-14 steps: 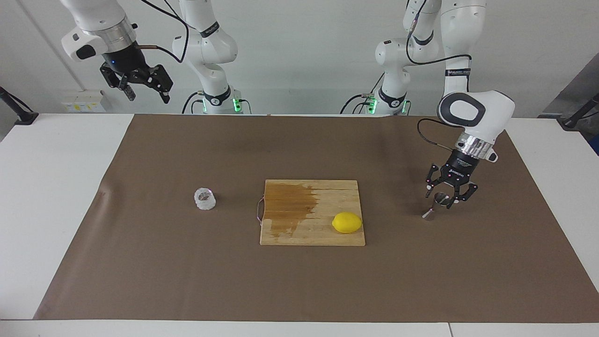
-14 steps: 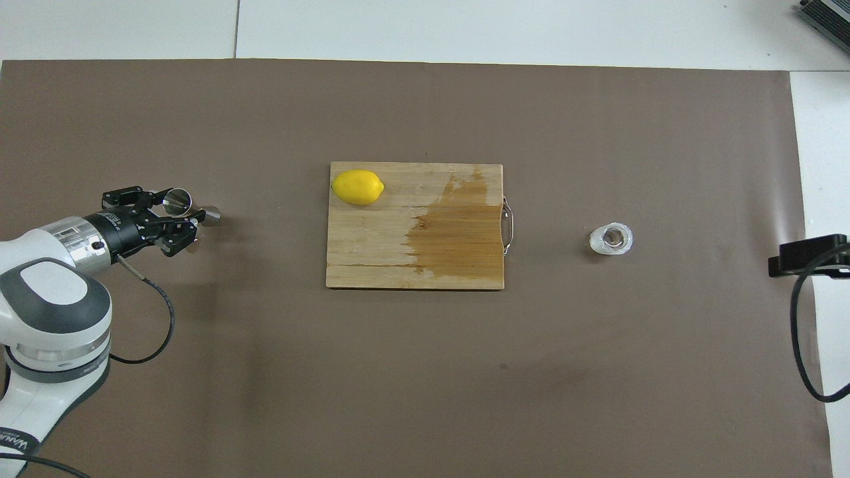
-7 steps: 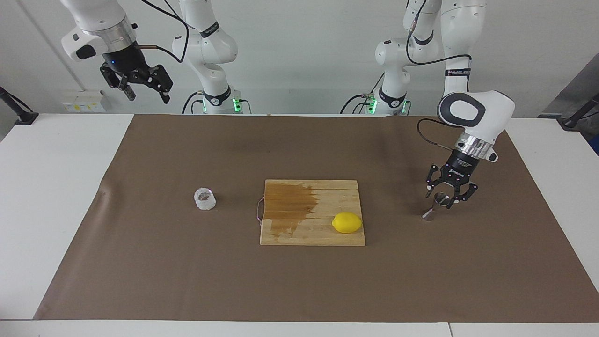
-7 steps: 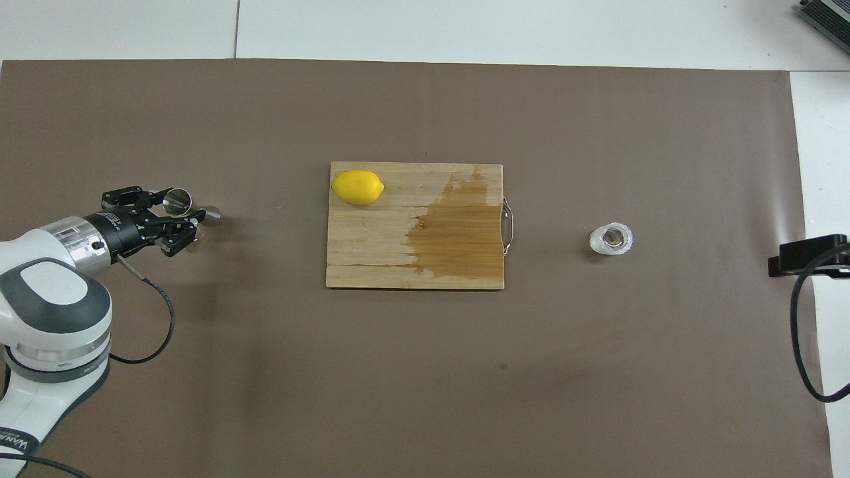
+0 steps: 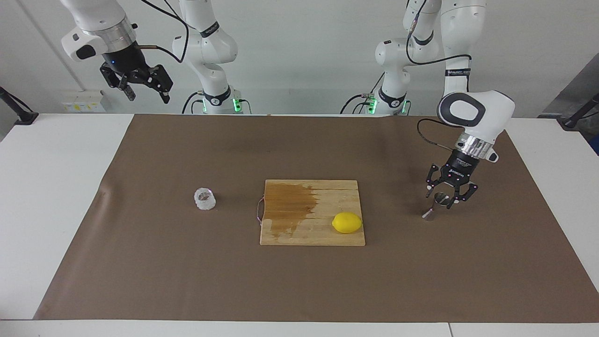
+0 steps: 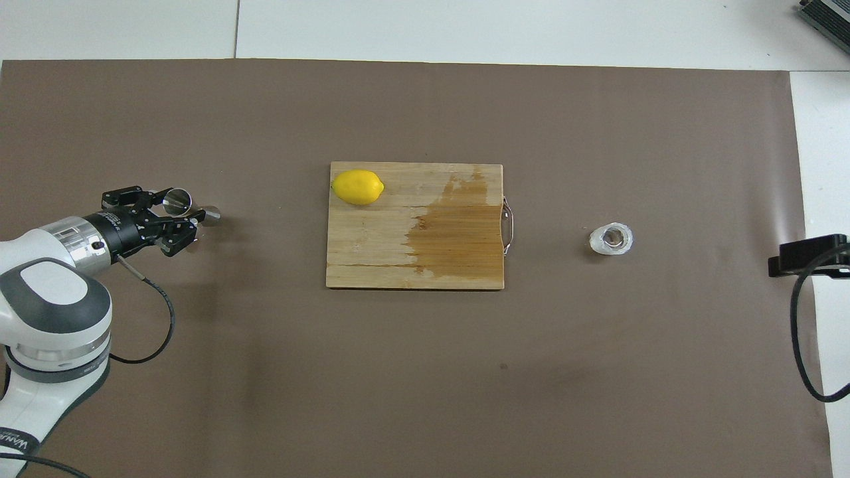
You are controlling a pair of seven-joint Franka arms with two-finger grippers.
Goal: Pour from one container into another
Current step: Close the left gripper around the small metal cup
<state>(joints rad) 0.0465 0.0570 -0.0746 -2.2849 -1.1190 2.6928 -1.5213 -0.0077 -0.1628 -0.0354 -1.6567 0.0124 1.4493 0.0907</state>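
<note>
The small clear glass cup (image 5: 204, 199) (image 6: 611, 239) with a bumpy whitish wall stands on the brown mat toward the right arm's end, beside the board's handle. The steel hourglass jigger (image 5: 429, 213) (image 6: 177, 200) is at the left arm's end and looks tilted, its lower cone at the mat. My left gripper (image 5: 442, 200) (image 6: 180, 211) is shut on its upper cone, a finger on either side. My right gripper (image 5: 149, 96) waits open and high in the air over the right side of the table, nothing between its fingers.
A wooden cutting board (image 5: 290, 210) (image 6: 412, 252) with a dark wet patch lies mid-table, metal handle toward the cup. A yellow lemon (image 5: 347, 223) (image 6: 358, 186) sits on the board's corner nearest the jigger. The brown mat (image 5: 187, 281) covers most of the white table.
</note>
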